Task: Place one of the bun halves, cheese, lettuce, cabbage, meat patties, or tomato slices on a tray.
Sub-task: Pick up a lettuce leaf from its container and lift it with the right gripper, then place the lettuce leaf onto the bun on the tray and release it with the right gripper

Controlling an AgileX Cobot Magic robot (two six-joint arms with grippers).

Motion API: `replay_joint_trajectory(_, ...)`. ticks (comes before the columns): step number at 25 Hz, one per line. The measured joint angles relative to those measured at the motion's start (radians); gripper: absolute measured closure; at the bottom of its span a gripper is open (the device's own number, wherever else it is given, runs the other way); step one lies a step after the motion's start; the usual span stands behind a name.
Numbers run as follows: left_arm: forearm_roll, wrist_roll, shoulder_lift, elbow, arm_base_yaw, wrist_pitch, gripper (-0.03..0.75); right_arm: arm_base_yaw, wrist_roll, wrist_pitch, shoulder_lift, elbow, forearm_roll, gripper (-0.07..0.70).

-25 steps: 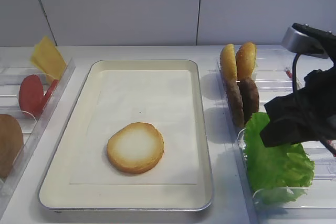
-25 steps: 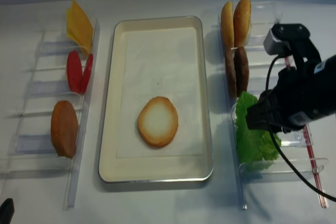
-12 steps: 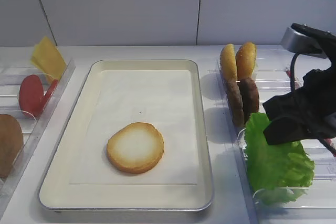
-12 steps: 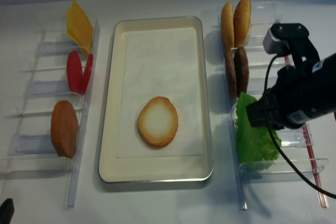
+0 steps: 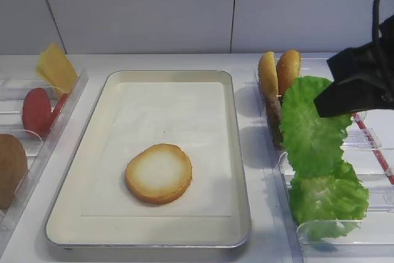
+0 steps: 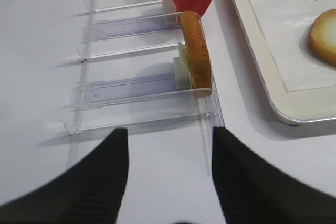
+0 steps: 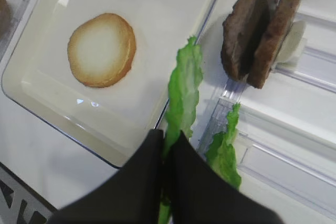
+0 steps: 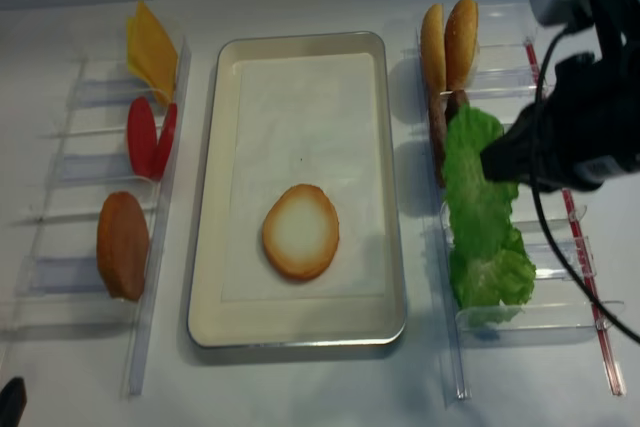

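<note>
The right gripper (image 7: 167,142) pinches the lettuce (image 5: 311,124) by its edge, so the leaf hangs right of the tray (image 5: 240,152). The left gripper (image 6: 168,140) hangs with fingers spread, holding nothing.

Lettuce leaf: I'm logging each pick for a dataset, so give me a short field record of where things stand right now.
held item: lettuce leaf, hanging edge-down, lifted above the lettuce bunch in the right bin
right gripper: shut on the leaf's edge
left gripper: open, empty, over the table near the left bins
tray: one bun half, cut face up
meat patties: upright in the right bin
step status: leaf not yet over the tray
</note>
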Motion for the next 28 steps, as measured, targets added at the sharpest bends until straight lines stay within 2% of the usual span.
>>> replay_joint_trajectory(5,0.0,0.0,0.0,0.0,0.0,0.0,0.362,0.002,0.009,0.003,0.0,-0.036,-0.007,0.58)
replay_joint_trajectory(9,0.0,0.0,0.0,0.0,0.0,0.0,0.364,0.045,0.045,-0.016,0.002,-0.047,-0.018,0.58)
replay_joint_trajectory(17,0.0,0.0,0.0,0.0,0.0,0.0,0.364,0.245,0.123,-0.078,0.154,-0.131,-0.044,0.58)
replay_joint_trajectory(28,0.0,0.0,0.0,0.0,0.0,0.0,0.365,0.494,0.189,-0.138,0.452,-0.38,-0.065,0.581)
